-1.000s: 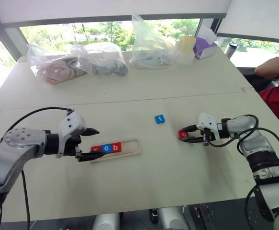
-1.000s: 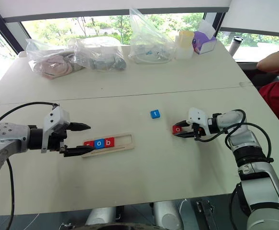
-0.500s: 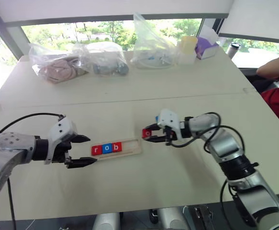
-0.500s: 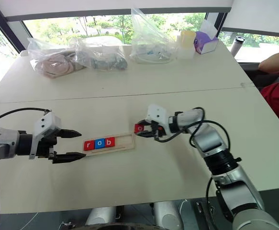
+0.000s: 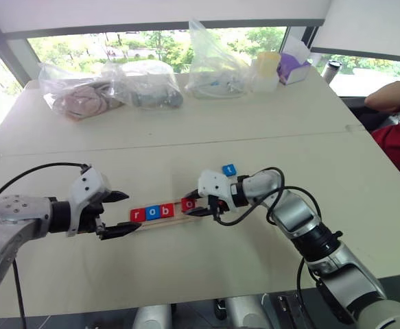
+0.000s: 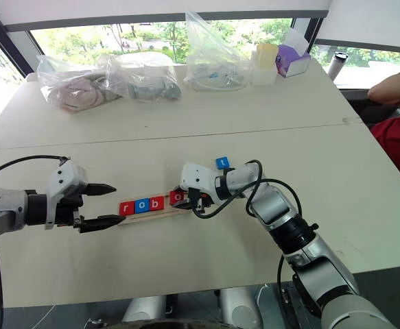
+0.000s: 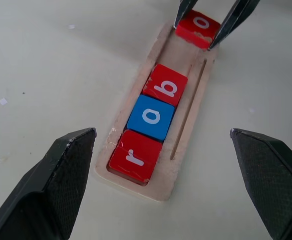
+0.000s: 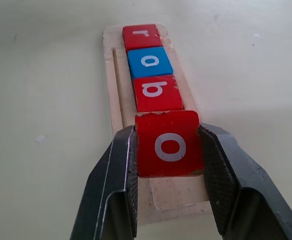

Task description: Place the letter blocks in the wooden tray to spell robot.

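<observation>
Pale tabletop [image 5: 206, 274] fills the foreground, with windows behind it and a second table pushed up against its far edge. On that far table lie three clear plastic bags [image 5: 145, 86], a yellow-lidded container [image 5: 267, 70] and a purple tissue box [image 5: 294, 67].

One wooden tray [image 7: 186, 95] lies near the middle of the near table. Five letter blocks can be counted: three red and two blue. Three of them sit in the tray's groove side by side, touching: a red r [image 7: 134, 156], a blue o [image 7: 151, 116] and a red b [image 7: 165, 85], filling the end nearest the left gripper. The fourth, a red o [image 8: 169, 144], is pinched by its two side edges between the black fingers of the right gripper [image 8: 169, 165], which is closed onto it. This block hangs over the groove just beside the b; whether it touches the tray floor cannot be told. The fifth block, a blue t [image 5: 229, 169], lies flat on the table behind the right gripper, apart from the tray.

Left gripper [image 5: 121, 214] hovers at the tray's r end with its two fingers spread wide, holding nothing. At the right edge of the head views a person's arm [image 5: 392, 96] and a red garment show.
</observation>
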Controlling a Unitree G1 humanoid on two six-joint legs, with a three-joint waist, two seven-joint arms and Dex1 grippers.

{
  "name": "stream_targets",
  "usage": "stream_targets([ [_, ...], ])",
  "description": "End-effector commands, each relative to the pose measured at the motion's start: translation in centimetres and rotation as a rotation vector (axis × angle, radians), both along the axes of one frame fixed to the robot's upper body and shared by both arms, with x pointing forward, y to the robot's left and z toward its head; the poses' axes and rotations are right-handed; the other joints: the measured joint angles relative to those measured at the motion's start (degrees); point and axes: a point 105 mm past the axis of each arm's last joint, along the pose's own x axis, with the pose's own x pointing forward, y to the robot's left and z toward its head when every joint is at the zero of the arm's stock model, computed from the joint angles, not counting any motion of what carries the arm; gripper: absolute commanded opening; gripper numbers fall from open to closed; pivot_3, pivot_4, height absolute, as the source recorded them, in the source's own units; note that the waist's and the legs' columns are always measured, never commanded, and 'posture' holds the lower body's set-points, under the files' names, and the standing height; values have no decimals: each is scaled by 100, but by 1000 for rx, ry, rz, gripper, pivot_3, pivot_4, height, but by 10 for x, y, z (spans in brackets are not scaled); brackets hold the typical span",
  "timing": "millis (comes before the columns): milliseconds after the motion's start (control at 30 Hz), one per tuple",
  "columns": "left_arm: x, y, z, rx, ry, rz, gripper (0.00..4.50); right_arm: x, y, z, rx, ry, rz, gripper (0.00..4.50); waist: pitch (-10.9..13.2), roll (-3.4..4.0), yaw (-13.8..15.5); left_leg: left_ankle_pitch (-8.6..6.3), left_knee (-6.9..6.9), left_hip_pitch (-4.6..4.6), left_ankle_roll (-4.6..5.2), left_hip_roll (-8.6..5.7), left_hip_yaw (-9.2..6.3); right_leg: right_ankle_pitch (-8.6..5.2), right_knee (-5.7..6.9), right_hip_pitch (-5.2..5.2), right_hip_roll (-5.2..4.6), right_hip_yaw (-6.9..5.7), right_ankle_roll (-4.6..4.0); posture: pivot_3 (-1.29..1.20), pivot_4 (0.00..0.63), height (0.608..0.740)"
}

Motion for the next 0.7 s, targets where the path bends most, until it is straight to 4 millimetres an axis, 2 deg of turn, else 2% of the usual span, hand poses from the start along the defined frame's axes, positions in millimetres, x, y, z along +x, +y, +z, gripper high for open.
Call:
stream_targets([
  [33, -3, -5, 5, -1, -10, -19, 4500, 3, 11, 10, 20, -59, 31, 1174, 0, 0, 0, 0, 0, 0, 0, 0, 0, 0, 0, 0, 0, 0, 0, 0, 150, 740],
  [367, -4, -3, 6, 6, 0, -19, 4500, 4, 22, 3, 15, -72, 55, 1174, 0, 0, 3, 0, 0, -1, 0, -1, 0, 1, -1, 0, -2, 0, -1, 0, 150, 740],
  [700, -2, -4, 6, 4, -8, -16, 4500, 2, 21, -3, 1, -56, 71, 1174, 0, 0, 3, 0, 0, -1, 0, -1, 0, 2, 0, 0, -2, 0, -1, 0, 150, 740],
])
